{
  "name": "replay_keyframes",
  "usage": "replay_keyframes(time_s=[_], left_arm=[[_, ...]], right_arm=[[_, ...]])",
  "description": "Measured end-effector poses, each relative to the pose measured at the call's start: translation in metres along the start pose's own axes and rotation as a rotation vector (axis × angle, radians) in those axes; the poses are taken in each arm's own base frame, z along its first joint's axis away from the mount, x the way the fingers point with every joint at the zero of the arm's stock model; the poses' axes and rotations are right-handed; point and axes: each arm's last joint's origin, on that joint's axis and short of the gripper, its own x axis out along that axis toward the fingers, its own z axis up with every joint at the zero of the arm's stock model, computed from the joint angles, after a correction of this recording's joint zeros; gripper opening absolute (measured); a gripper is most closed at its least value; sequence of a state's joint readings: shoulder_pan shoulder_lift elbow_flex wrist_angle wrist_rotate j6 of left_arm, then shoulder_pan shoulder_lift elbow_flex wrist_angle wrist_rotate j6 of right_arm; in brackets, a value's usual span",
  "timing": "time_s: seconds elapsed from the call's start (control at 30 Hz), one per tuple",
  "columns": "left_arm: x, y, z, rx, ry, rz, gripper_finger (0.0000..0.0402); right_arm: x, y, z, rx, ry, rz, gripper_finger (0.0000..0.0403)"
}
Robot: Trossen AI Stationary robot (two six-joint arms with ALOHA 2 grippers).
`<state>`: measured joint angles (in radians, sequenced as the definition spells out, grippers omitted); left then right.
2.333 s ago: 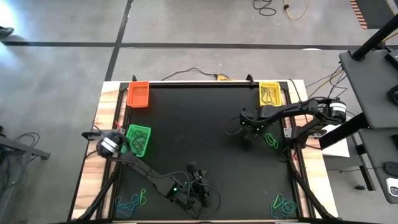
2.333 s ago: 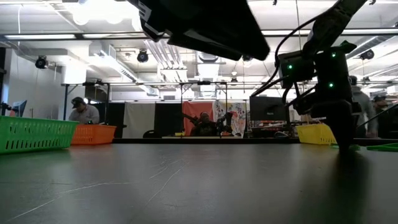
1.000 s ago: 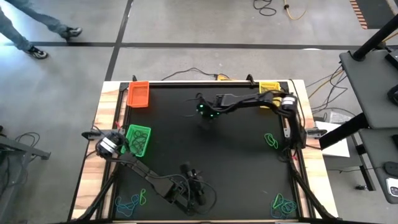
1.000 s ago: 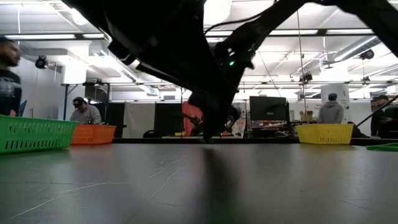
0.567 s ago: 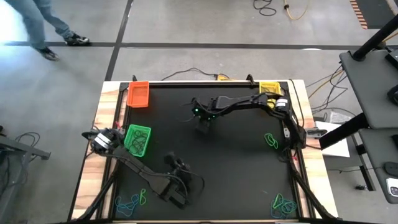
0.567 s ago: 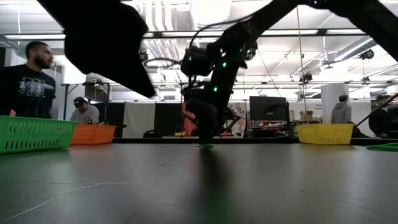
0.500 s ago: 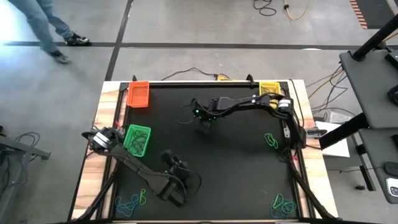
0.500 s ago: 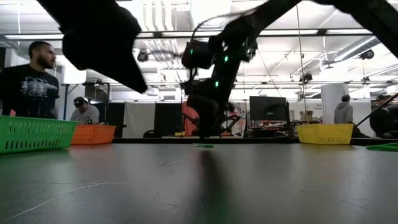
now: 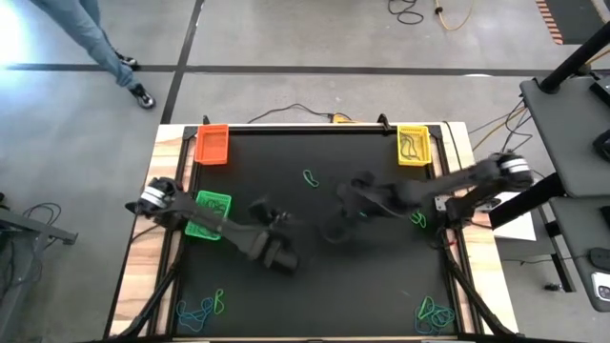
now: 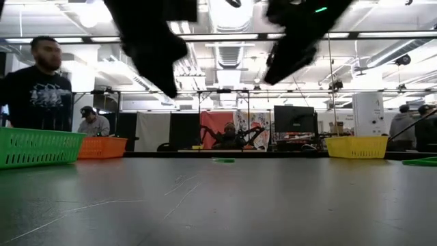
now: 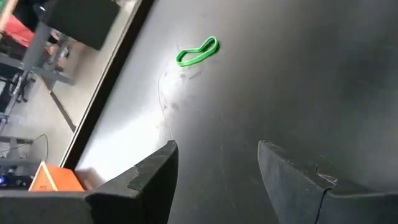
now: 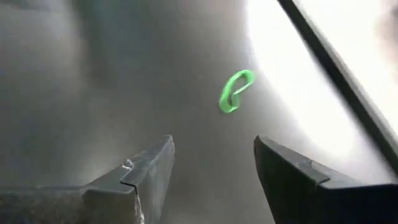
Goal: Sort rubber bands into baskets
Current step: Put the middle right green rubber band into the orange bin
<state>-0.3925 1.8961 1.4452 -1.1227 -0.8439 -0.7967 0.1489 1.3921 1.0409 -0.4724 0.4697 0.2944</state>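
Observation:
A single green rubber band (image 9: 311, 178) lies flat on the black mat, toward the far middle. It also shows in the left wrist view (image 11: 197, 51), the right wrist view (image 12: 236, 91) and the low view (image 10: 222, 160). My left gripper (image 9: 267, 215) is open and empty, raised above the mat, left of the band and nearer the near edge. My right gripper (image 9: 339, 215) is open and empty, raised, right of the band and nearer the near edge. The orange basket (image 9: 213, 144), yellow basket (image 9: 413, 144) and green basket (image 9: 208, 215) stand on the mat.
Heaps of rubber bands lie at the near left (image 9: 200, 309), the near right (image 9: 434, 312) and by the right edge (image 9: 416, 217). The yellow and green baskets hold a few bands. People stand beyond the table (image 10: 37, 82), and one walks past its far left (image 9: 91, 38).
My right gripper has risen from the far middle of the mat and drawn back toward the right and near edges, and the green band now lies where the gripper set it down. My left gripper has swung up from the near edge toward the mat's middle left.

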Motion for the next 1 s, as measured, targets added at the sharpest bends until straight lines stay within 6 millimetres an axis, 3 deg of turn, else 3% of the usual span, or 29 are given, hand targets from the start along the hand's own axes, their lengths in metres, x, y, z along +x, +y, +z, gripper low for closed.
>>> replay_keyframes(time_s=[0.17,0.37,0.6,0.77,1.0], left_arm=[[0.048,0.022,0.03,0.064,0.082,-0.101,0.0192],[0.106,0.057,0.053,0.059,0.12,-0.276,0.0166],[0.161,0.096,0.055,-0.059,0.118,-0.396,0.0165],[0.18,0.115,0.055,-0.151,0.064,-0.419,0.02],[0.192,0.105,0.048,-0.17,-0.083,-0.555,0.0252]], right_arm=[[-0.027,0.022,-0.057,0.08,-0.08,0.15,0.0217],[-0.032,0.049,-0.108,0.141,-0.163,0.343,0.0217],[-0.032,0.071,-0.13,0.126,-0.193,0.443,0.0217],[-0.025,0.079,-0.135,0.103,-0.173,0.433,0.0217],[-0.012,0.091,-0.137,0.073,-0.14,0.405,0.0217]])
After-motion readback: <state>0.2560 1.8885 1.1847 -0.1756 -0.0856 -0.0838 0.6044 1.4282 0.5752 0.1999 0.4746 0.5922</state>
